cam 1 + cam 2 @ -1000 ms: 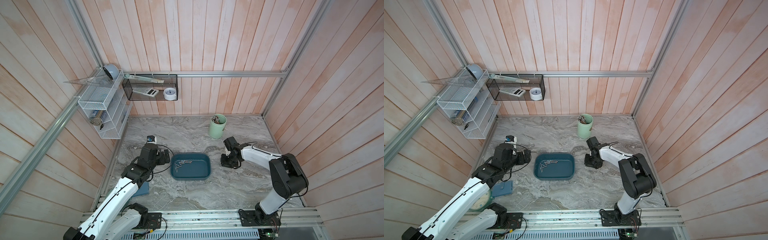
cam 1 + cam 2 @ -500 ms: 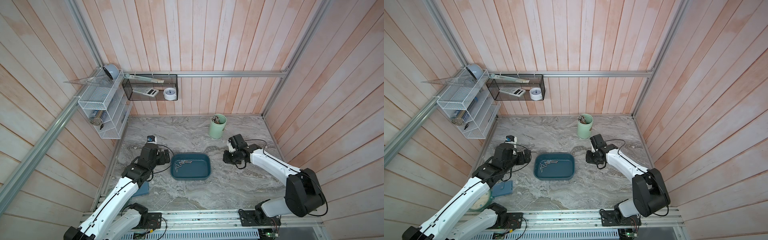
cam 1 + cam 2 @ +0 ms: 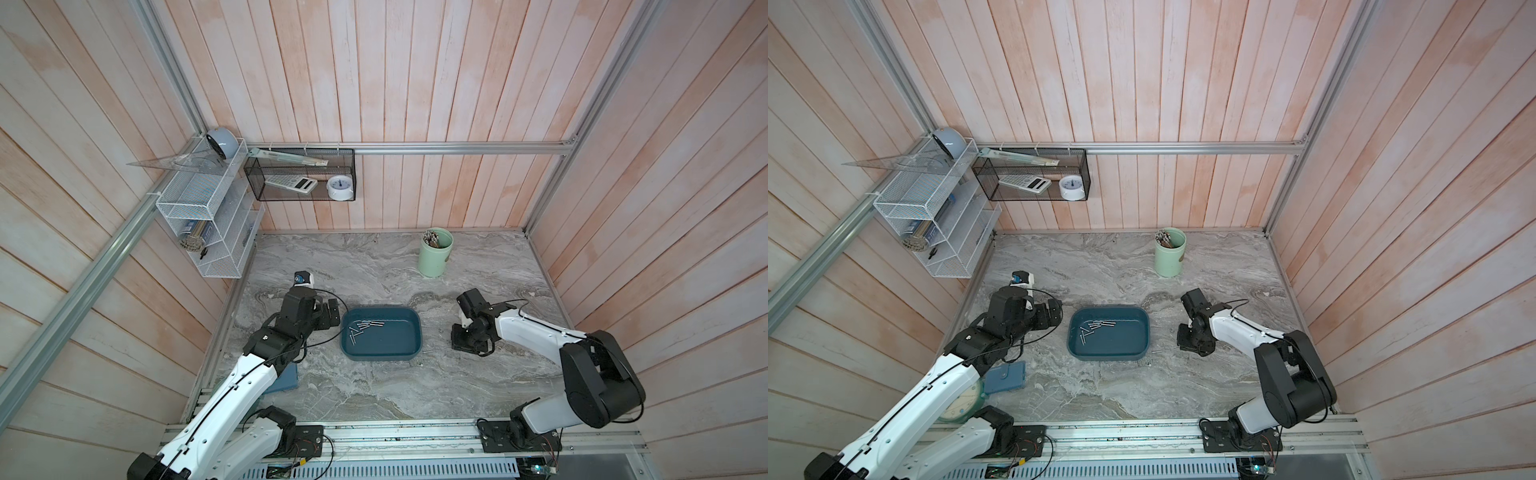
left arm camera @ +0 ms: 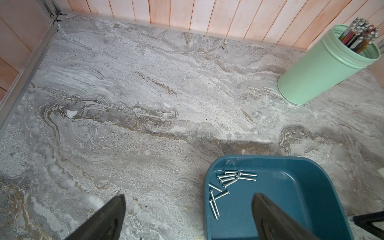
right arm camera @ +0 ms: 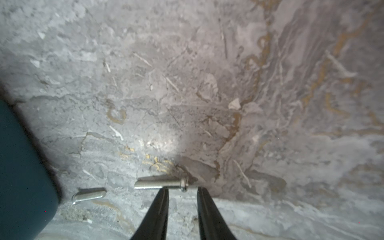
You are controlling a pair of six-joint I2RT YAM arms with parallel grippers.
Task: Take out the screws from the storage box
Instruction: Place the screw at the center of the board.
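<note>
Nearest, on the right side of the counter point(image 3: 374, 395), the right hand point(image 5: 181, 191) is pointing down at the stone, and its arm is bending low from the near rail. Its two fingers are standing a little apart and are gripping nothing. One screw point(image 5: 158, 184) is lying flat on the counter right at the fingertips, so I think the hand is letting it go here. A second screw point(image 5: 89, 195) is lying close by, just beside the near right corner of the storage box point(image 3: 382, 357). So the robot seems to be carrying screws out one at a time.

A bit farther, inside the box, about ten screws point(image 4: 226, 180) are lying in a bunch at the far left part. Next, the right hand is going to need to lift, cross the low wall and pinch one thin screw off the flat floor, which looks tricky.

At the left end of the box, the left hand point(image 4: 189, 195) is hovering wide open and empty, with its arm reaching in from the near left. Farthest back, a green cup point(image 3: 435, 253) is standing well apart.
</note>
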